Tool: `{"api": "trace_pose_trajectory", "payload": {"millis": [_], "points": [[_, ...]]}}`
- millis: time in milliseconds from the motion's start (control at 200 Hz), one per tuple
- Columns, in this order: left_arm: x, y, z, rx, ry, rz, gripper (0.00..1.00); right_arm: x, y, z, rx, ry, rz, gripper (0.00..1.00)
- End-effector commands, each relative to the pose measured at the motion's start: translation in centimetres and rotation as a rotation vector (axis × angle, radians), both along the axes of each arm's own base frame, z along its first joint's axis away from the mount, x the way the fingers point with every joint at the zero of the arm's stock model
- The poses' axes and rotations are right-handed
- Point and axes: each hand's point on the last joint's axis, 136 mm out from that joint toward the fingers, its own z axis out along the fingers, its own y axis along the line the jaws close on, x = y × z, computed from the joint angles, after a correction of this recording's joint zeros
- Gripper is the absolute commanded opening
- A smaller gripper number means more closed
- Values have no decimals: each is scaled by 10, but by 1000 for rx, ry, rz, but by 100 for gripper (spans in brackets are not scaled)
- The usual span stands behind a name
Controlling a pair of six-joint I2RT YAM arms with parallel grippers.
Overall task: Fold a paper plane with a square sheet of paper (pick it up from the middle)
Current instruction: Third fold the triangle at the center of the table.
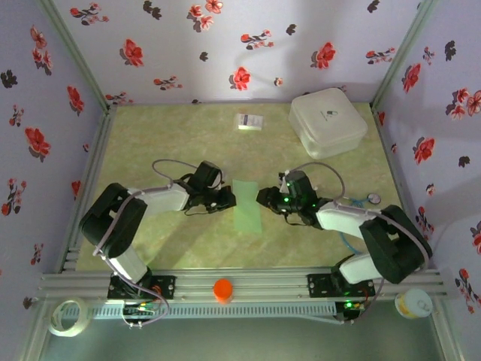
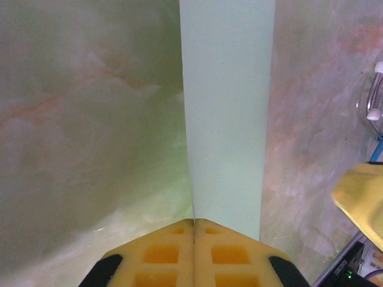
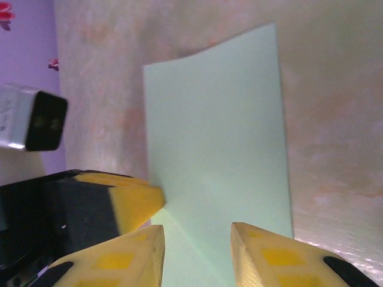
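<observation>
The left gripper (image 2: 193,222), jaws together, meets one long edge of the square sheet of paper (image 1: 246,206) — likely steadying it (a pinch can't be confirmed) — while the right gripper (image 3: 197,239), jaws apart, sits at the opposite edge. The sheet lies on the table (image 1: 188,135) between them, a narrow pale-green strip.

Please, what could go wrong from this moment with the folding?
1. The right gripper is open over the folded pale mint-green paper sheet, whose far edge looks bowed, so the fold may spring open.
2. The shut left gripper rests at the sheet's edge, so any sideways pull may slide or wrinkle the thin paper.
</observation>
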Motion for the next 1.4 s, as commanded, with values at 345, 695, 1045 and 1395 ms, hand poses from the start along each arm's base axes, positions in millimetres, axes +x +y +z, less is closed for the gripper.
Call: {"api": "trace_pose_trajectory", "payload": {"millis": [345,695,1045,1395], "points": [[1,5,9,-21,-3,16,0,-53,17,2,-477,-571,348,48],[2,2,15,-55,24,52,0,-97,63,-11,-704,-919,667,51],[0,0,18,-78,38,61,0,-81,68,-14,-996,-1101,593,54],[0,0,17,-73,40,56,0,-79,64,-7,-994,-1113,535,48]]}}
